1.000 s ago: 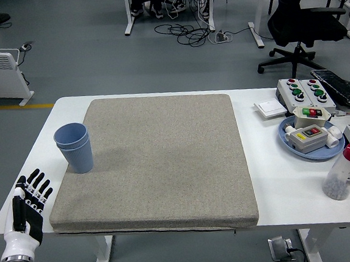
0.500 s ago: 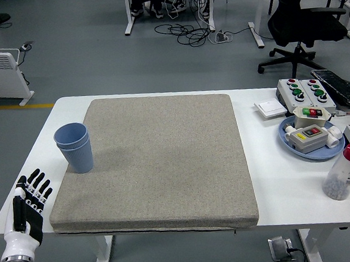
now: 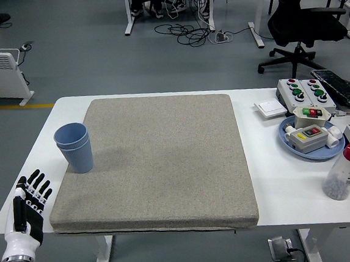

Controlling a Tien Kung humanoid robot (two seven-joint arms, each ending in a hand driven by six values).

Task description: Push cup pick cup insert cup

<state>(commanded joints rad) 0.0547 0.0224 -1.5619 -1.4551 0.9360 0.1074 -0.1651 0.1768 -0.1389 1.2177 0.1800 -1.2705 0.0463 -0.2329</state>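
Note:
Two blue cups [image 3: 74,146], one nested inside the other, stand upright at the left edge of the grey mat [image 3: 159,157]. My left hand [image 3: 29,202] is held above the table's near left corner, below and left of the cups, with its fingers spread and nothing in them. It does not touch the cups. The right hand is out of the picture.
On the right side of the table sit a blue plate [image 3: 313,144] with switch boxes, a button box [image 3: 304,92], a white card [image 3: 269,108] and a red-capped bottle [image 3: 345,171]. A black office chair [image 3: 303,18] stands on the floor beyond the table.

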